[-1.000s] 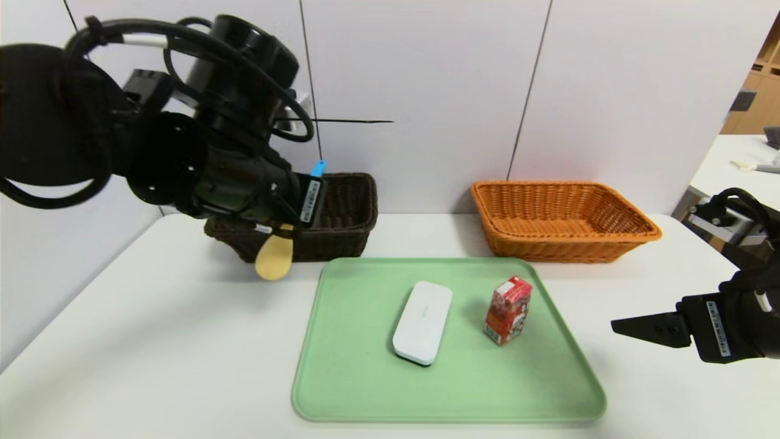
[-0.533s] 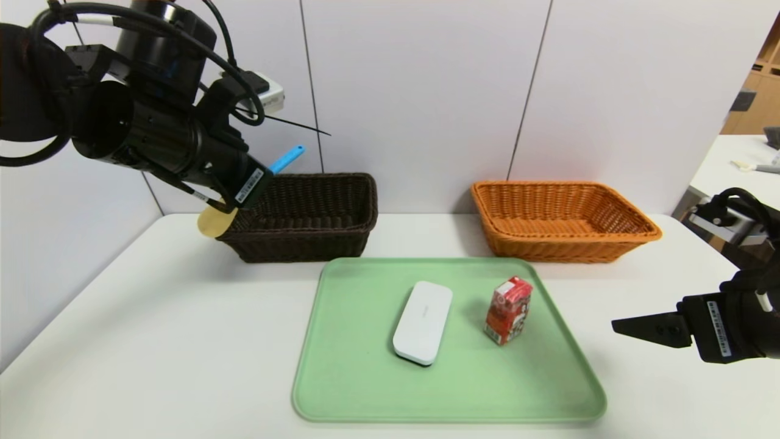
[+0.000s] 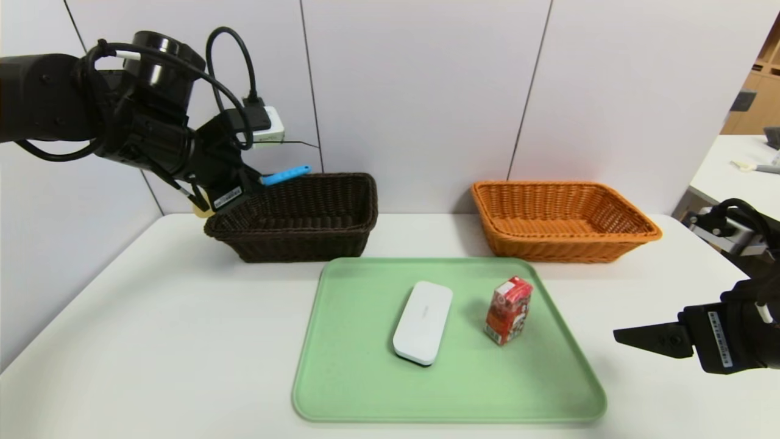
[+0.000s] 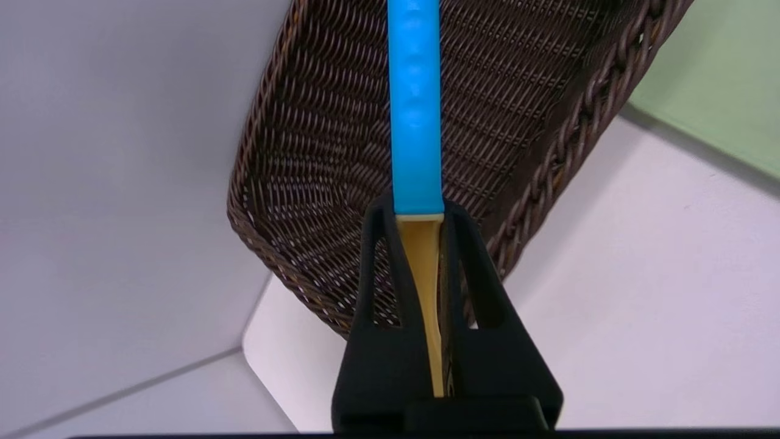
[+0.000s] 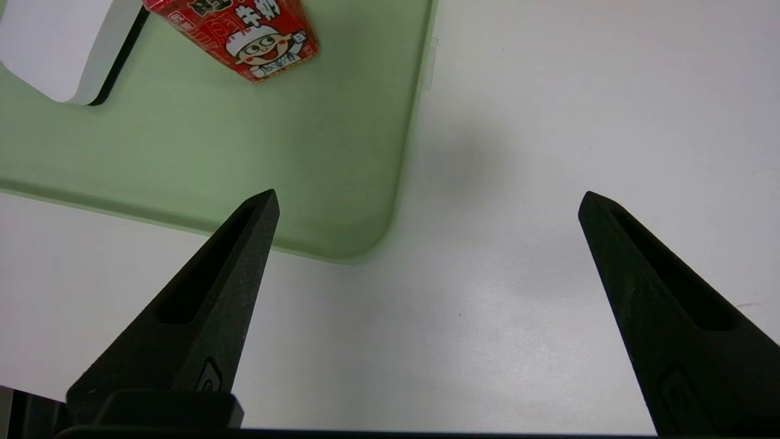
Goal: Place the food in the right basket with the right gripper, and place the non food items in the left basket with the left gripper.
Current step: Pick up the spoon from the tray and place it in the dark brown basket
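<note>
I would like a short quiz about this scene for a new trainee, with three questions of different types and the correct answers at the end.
1. True or false: the right gripper is closed around the red drink carton.
2. Multiple choice: what does the left gripper hold? a) the white oblong case; b) the rice spoon with a blue handle; c) the orange-tan wicker basket.
3. Fill in the blank: the white oblong case and the drink carton both rest on the green ____.

Key: 1 false; 2 b; 3 tray.
</note>
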Controlling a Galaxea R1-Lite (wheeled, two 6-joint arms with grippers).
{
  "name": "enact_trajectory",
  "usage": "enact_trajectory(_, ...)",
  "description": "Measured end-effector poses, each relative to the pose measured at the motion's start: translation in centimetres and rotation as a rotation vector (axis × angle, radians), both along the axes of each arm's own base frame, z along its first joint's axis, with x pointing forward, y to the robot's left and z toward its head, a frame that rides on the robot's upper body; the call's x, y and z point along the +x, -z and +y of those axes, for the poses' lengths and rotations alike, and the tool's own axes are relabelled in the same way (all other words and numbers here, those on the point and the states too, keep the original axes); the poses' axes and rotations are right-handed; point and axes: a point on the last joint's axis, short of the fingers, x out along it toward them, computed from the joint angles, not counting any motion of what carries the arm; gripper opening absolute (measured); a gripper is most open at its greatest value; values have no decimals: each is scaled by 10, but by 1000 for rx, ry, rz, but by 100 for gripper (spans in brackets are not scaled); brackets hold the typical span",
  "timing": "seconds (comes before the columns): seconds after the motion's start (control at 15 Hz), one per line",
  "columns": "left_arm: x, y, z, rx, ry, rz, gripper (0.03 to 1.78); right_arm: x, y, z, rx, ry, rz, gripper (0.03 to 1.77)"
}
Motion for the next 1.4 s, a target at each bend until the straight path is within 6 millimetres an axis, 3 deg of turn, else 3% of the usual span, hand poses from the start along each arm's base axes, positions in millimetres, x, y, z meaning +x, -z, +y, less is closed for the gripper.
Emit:
enact_trajectory(0.33,40,8,-2,81,80,-57,12,-2,3,-1,-1,3,9,170)
enact_trajectory(0.73,77,49,-10,231,197,-38,12,-2,4,-1,-4,6,10,170)
enact_trajectory(1.0,88,68,-18,226,207,3,12,-3,4,-1,-6,8,13,170)
enact_trajectory(1.4,94,81,-23,168,164,51,12,-3,5,-1,-3,5,16,170)
